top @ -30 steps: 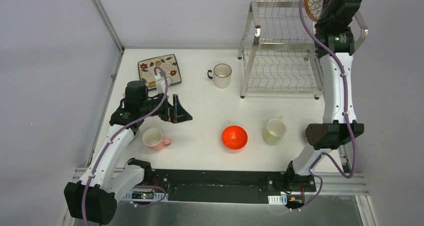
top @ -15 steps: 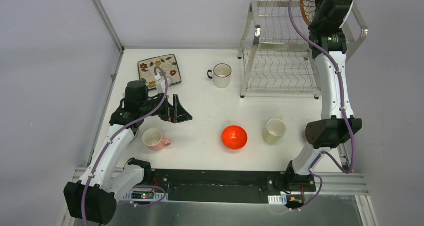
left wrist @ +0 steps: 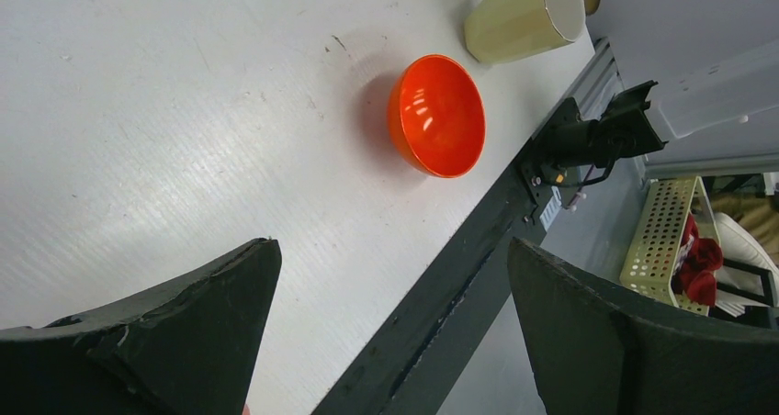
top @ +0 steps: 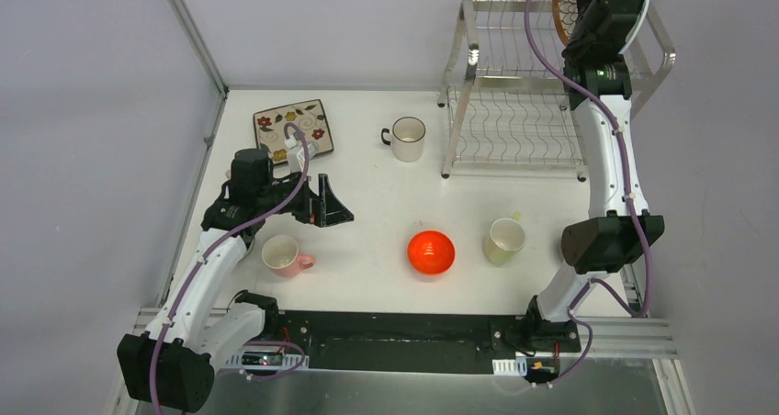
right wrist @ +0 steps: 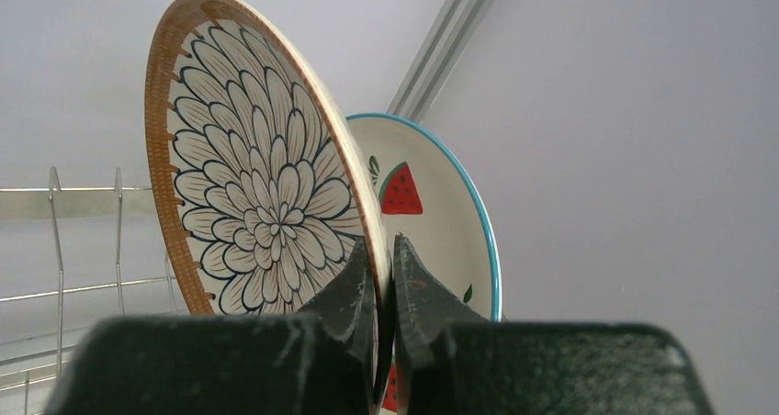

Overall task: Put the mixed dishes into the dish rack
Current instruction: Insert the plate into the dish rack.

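Your right arm has slightly lowered the round plate (right wrist: 266, 167) above the dish rack (top: 514, 75) since a second ago. The right gripper (right wrist: 386, 250) is pinched on its rim and holds it upright. It has a brown notched edge and cream petals outlined dark. Just behind it stands one white plate (right wrist: 432, 213) with a blue rim and red fruit. On the table (top: 367, 204) you have one floral rectangular plate (top: 293, 127), one red-orange bowl (top: 431, 252) and three cups: white cup (top: 407, 138), pink cup (top: 283, 255), yellow cup (top: 504, 240). Your left gripper (left wrist: 393, 250) hangs spread wide, holding nothing.
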Robot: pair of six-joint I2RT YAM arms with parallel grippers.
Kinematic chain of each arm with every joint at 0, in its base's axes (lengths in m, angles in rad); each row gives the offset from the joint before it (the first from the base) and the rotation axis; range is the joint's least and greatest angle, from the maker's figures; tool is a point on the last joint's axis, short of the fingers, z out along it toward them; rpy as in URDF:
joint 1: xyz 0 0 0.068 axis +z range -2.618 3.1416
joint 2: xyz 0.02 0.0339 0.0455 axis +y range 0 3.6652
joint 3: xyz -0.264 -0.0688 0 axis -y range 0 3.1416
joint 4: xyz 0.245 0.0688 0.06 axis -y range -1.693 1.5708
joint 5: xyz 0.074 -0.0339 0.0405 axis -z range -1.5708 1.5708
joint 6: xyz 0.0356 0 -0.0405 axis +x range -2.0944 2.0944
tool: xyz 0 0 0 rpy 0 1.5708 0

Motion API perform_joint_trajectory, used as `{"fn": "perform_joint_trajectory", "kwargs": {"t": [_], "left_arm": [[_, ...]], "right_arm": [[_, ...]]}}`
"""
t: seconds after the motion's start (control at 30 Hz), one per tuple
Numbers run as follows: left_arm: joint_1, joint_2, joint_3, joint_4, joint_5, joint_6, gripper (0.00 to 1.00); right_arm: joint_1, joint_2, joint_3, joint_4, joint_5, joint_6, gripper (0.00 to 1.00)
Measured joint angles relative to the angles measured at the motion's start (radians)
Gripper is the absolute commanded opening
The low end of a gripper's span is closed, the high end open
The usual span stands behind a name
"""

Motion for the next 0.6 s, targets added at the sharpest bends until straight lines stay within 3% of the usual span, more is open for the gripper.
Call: {"fn": "perform_joint_trajectory", "kwargs": {"t": [0.6], "left_arm": [[0.000, 0.000, 0.000, -0.001, -0.002, 0.000, 0.99]], "right_arm": [[-0.013, -0.031, -0.047, -0.055, 0.074, -0.019, 0.00]]}}
